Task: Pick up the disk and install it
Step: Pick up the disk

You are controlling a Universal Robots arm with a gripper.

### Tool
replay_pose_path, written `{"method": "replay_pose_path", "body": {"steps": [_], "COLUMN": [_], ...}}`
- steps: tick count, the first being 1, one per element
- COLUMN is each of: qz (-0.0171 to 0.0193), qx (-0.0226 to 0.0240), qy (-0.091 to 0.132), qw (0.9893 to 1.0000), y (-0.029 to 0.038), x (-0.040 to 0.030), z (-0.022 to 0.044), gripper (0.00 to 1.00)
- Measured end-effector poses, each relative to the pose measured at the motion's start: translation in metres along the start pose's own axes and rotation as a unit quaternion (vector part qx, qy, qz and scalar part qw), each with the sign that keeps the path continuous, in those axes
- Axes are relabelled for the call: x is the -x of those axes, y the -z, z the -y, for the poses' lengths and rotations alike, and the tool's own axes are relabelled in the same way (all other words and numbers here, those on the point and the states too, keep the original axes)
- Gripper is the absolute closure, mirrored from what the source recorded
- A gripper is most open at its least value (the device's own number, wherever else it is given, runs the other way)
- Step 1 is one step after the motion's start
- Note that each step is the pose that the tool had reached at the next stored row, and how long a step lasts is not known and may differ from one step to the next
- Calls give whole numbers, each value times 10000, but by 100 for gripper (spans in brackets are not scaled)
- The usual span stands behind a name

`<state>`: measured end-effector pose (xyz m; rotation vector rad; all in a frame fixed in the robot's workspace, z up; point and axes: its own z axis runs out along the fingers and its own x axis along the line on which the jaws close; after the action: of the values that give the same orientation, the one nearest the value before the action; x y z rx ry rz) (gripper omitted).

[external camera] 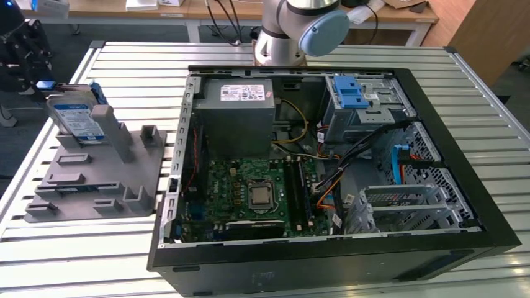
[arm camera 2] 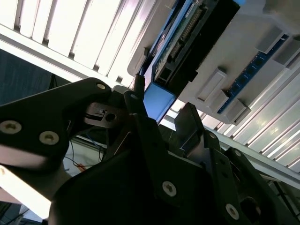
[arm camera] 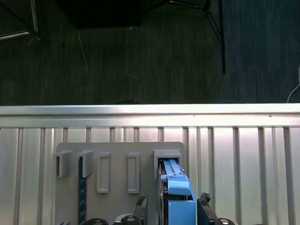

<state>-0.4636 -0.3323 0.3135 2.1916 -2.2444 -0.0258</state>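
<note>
The disk (external camera: 74,118) stands on edge in an end slot of the grey rack (external camera: 99,180), at the exterior view's left. It is well apart from the open case (external camera: 472,205) on the slatted table (external camera: 133,68). The gripper (arm camera: 172,204) hangs directly over the disk, near the table's edge.

In the first wrist view its 2 fingers (arm camera: 140,206) sit on either side of the disk's blue carrier (arm camera: 180,197). 1 is just beside the carrier; the other has a strip of rack showing between it and the disk. The jaws stand wide enough to straddle the disk and are not clamped on it.

In the second wrist view the dark finger tips flank the carrier's blue corner (arm camera 2: 158,101), with the disk's connector edge (arm camera 2: 197,33) beyond. The disk sits in the rack, not lifted.

Inside the case, a blue-latched drive cage (external camera: 356,93) sits in a corner near the grey power supply (external camera: 240,118).
</note>
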Motion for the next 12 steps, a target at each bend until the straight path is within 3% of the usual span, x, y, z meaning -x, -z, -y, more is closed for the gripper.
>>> {"method": "replay_pose_path", "body": {"steps": [12], "qz": [-1], "qx": [-1], "qy": [95], "qw": [10000], "y": [-37], "x": [0], "z": [-2], "gripper": [47]}}
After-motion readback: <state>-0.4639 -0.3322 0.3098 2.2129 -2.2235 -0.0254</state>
